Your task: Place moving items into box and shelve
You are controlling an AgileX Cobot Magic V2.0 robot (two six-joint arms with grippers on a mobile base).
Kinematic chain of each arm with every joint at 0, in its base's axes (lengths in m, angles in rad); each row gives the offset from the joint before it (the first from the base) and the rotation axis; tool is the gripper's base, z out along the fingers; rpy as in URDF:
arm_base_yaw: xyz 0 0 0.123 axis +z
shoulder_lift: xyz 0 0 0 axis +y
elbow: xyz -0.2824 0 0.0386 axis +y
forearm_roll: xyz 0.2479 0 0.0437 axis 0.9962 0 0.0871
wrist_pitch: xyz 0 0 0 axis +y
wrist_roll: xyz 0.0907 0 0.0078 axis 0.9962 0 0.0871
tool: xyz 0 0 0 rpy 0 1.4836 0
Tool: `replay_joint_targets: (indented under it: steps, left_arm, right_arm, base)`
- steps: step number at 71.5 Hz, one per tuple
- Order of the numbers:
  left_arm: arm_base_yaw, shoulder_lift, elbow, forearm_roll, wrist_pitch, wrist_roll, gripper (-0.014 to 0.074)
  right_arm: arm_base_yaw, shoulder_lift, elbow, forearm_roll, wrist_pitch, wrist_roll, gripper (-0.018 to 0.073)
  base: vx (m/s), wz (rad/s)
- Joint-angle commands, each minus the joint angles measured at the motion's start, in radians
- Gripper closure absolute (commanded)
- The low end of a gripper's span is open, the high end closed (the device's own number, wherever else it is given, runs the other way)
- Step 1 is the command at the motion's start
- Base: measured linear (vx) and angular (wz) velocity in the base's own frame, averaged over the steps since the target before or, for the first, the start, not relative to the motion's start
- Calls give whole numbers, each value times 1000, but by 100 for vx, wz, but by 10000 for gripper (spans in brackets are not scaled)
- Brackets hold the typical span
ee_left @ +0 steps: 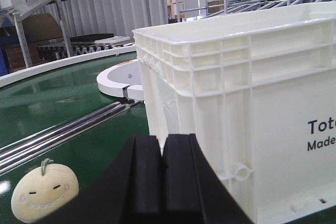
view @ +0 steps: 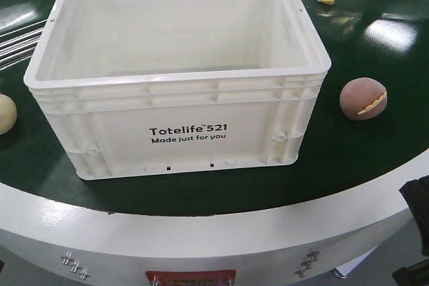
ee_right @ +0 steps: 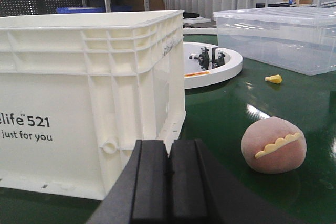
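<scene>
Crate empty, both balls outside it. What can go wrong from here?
The left gripper and right gripper are both shut; approaching like that could shove the dusty pink-brown soft ball or pale cream-yellow ball rolling across the glossy green table.
The large white ribbed plastic crate has tall walls; a low carry may clip its rim and drop the ball outside.
</scene>
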Motion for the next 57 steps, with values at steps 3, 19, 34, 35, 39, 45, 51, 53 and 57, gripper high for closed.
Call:
replay_joint_targets:
  steps: [3, 19, 34, 35, 39, 45, 51, 53, 57]
  left_arm:
    - [0, -16, 20, -1, -85, -5, 622]
    - [0, -16, 20, -1, -85, -5, 622]
    - [0, -16, 20, -1, -84, -6, 622]
    - [0, -16, 20, -1, -85, -6, 622]
    - [0, -16, 10, -2, -81, -13, 622]
    - [0, -16, -15, -2, -72, -43, 622]
    - [0, -14, -59, 0, -18, -45, 622]
    - [0, -10, -76, 0, -5, -43, 622]
    - [0, 16, -116, 0, 25, -35, 622]
  right_arm:
    - [-4, -13, 4, -6, -82, -9, 574]
    - [-4, -13, 4, -6, -82, -9, 574]
    - [-4, -13, 4, -7, -82, -10, 574]
    - [-4, -13, 4, -7, -82, -12, 574]
    - [-4, -13, 1, -10, -82, -17, 574]
    - [-4, -13, -26, -10, -64, -32, 574]
    - [-4, -12, -85, -10, -32, -64, 574]
    - [-4, -7, -108, -10, -20, -71, 574]
    - [-4, 16, -158, -10, 7, -85, 574]
  base:
    - [0, 0]
    - [0, 0]
    - [0, 0]
    - [0, 0]
    - [0, 0]
    - [0, 0]
    - [0, 0]
    - [0, 0]
    - [0, 0]
